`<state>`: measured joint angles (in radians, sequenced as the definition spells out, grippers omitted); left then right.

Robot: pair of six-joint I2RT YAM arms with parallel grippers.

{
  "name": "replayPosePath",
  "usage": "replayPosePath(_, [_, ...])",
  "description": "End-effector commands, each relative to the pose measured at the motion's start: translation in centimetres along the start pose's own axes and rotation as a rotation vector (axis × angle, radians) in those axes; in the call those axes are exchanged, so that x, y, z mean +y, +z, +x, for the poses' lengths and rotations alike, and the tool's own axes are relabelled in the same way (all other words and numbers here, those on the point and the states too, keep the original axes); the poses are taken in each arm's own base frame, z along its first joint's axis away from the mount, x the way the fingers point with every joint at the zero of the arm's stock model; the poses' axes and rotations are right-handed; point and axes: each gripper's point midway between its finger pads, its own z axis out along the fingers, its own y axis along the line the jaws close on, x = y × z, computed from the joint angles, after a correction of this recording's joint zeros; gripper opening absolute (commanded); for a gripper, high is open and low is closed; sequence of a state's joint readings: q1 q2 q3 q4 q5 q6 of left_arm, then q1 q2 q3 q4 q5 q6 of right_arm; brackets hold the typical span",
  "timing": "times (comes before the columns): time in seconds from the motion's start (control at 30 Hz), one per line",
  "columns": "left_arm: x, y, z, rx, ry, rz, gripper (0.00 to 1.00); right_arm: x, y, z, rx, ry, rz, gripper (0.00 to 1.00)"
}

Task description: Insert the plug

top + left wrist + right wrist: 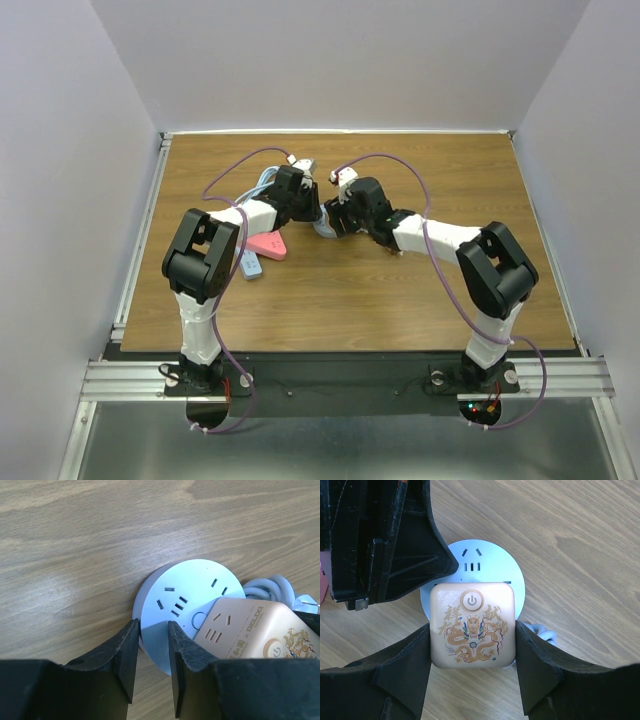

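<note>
A: Where's the beige plug (472, 625) sitting?
B: It's sitting atop the blue rnd socket (185, 587) on the table (75, 540); R gripper (472, 652) is clamping its sides.
A: L gripper (152, 655)?
B: Jaws standing narrow at the socket's rim; can't tell if it's gripping.

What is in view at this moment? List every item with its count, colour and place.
round socket hub: one, pale blue, flat on the table, middle far side
cube plug adapter: one, peach with a dragon print, over the hub's top face
hub cable: one, pale blue, looped beside the hub
wedge: one, pink, on the table left of the hub
small bar: one, pale blue, just nearside of the wedge
table: one, brown wood
arm cables: two, purple, one along each arm
left pincer: one, black, closed on the hub's rim
right pincer: one, black, closed on the adapter's sides
</note>
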<state>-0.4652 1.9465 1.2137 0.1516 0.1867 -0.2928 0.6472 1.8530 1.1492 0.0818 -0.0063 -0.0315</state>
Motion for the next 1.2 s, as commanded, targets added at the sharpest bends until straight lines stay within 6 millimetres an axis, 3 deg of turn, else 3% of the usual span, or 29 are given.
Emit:
replayPosePath(0.0, [-0.1,0.2,5.0,0.163,0.002,0.010,0.29,3.5,-1.0,17.4,0.531,0.086,-0.077,0.01])
replayPosePath(0.27, [-0.3,0.2,4.7,0.156,0.001,0.021,0.29,4.1,-0.9,18.7,0.563,0.098,-0.084,0.01])
replayPosePath(0.33, [-0.5,0.0,4.0,0.142,0.002,0.018,0.34,4.1,-1.0,18.3,0.554,0.101,-0.082,0.00])
replayPosePath(0.43, [-1.2,-0.8,0.8,0.081,0.016,0.011,0.49,4.0,-1.2,15.9,0.499,0.111,-0.067,0.00])
replayPosePath(0.47, [-1.1,-1.0,0.1,0.068,0.018,-0.005,0.59,3.8,-1.5,14.5,0.469,0.112,-0.055,0.00])
replayPosePath(0.57, [-1.2,-2.1,-2.3,0.033,0.017,-0.029,0.73,3.3,-2.4,11.2,0.411,0.140,-0.015,0.00])
replayPosePath(0.73, [-1.0,-4.8,-5.6,-0.055,-0.004,-0.046,0.80,1.9,-4.0,7.3,0.340,0.168,0.075,0.00])
replayPosePath(0.83, [-0.5,-6.4,-6.2,-0.090,-0.017,-0.064,0.81,0.9,-4.9,5.7,0.320,0.184,0.138,0.00])
replayPosePath(0.93, [-0.4,-7.2,-5.3,-0.086,-0.027,-0.067,0.81,0.6,-5.4,4.9,0.311,0.210,0.168,0.01])
replayPosePath(0.97, [-0.4,-7.4,-5.1,-0.087,-0.031,-0.063,0.81,0.6,-5.4,4.7,0.305,0.217,0.170,0.03])
replayPosePath(1.1, [-0.9,-9.0,-4.6,-0.112,-0.046,-0.046,0.81,0.9,-5.4,3.5,0.279,0.252,0.160,0.39])
replayPosePath(1.17, [-0.8,-9.4,-3.7,-0.105,-0.044,-0.050,0.81,1.1,-5.6,2.7,0.260,0.259,0.154,0.49])
